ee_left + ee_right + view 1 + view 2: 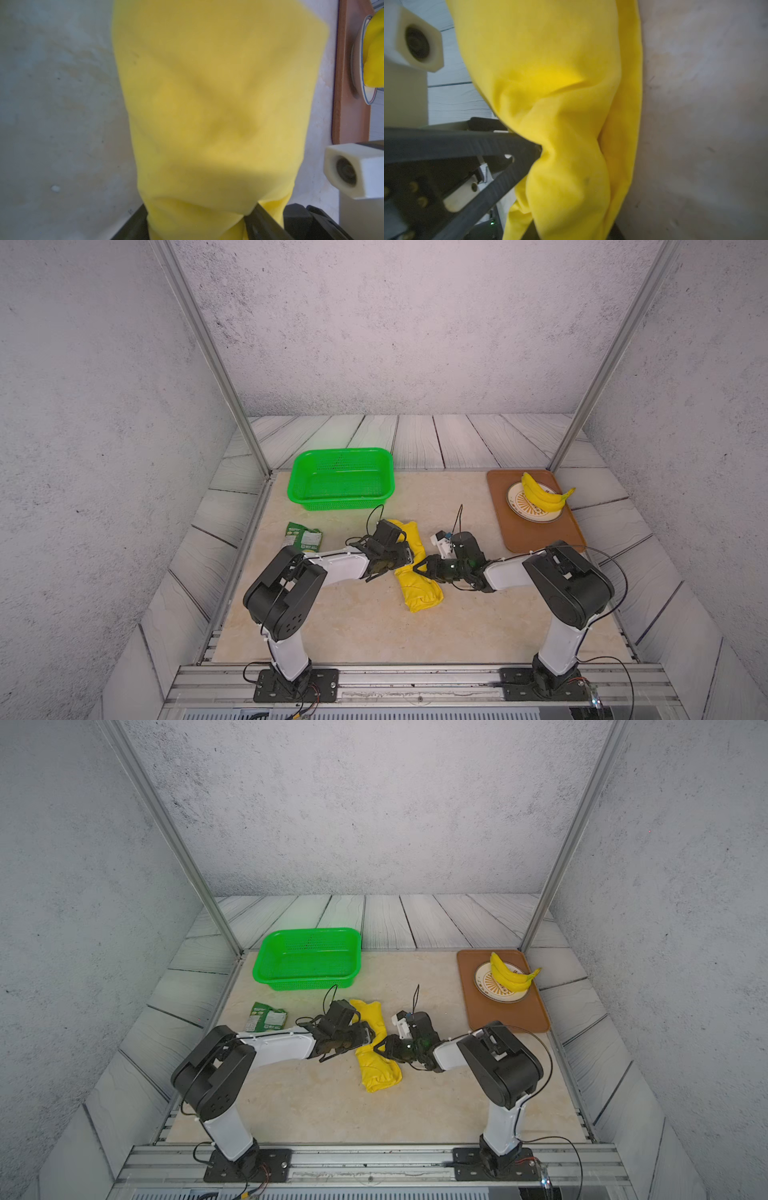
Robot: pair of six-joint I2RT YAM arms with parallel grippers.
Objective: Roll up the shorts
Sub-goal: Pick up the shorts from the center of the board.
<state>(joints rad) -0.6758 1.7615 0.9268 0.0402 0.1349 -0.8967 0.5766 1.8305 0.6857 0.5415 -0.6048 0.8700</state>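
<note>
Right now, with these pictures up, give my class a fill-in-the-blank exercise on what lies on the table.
1. The bananas lie on a ____ on the brown tray.
2. The basket is ____ in colour.
3. The left gripper and the right gripper both touch the yellow ____.
4. The snack packet lies nearest the ____ arm.
Missing words: plate; green; shorts; left.

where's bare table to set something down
Free: the near table, on the robot's side of the shorts; the strip between green basket and brown tray. Crowded: the middle, where left claw and right claw meet at the shorts.
</note>
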